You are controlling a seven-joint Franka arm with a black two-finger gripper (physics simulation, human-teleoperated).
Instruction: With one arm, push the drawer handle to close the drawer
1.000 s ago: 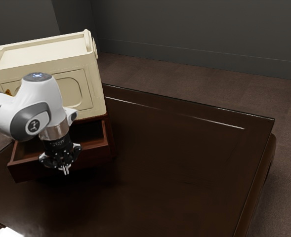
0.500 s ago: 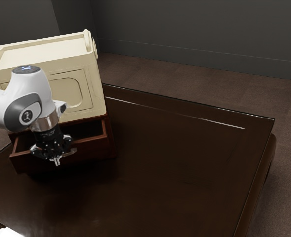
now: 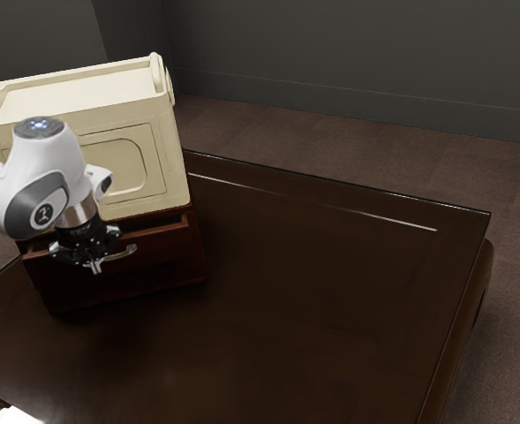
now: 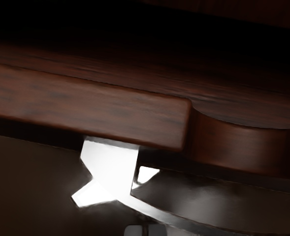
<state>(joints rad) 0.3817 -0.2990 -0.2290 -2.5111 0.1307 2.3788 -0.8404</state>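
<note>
Drawer [image 3: 158, 248] is partly open: dark gap along its top edge, front panel proud of the cabinet [image 3: 199, 251]. Not fully shut. It sits in the exterior view's left half, low in the cabinet, under a cream box [image 3: 74, 93].

Handle [image 3: 122, 254] is a curved metal bar on the drawer's front. Exterior view has the hand [image 3: 95, 268] right at it, pointing down, in front of the drawer, with part of the bar showing past it on the exterior view's right. Hand is closed, fingers [image 4: 157, 230] side by side with a thin dark line between them. Nothing gripped. They're down by the bar in the wrist view; contact with it, can't tell.

Wrist view also has the drawer's top edge, wood grain visible, with a scooped cutout next to a straight stretch. Handle's mount comes out bright white just below that straight stretch, bar curving away from it. Drawer interior past the edge is mostly black.

Arm [image 3: 34, 190] comes in from the exterior view's left, across the front of the box. Box has a recessed panel on its front and loops at its ends. Cabinet stands on the dark glossy worktop [image 3: 312, 291]. Grey wall [image 3: 330, 53] and brown floor [image 3: 251, 128] beyond.
</note>
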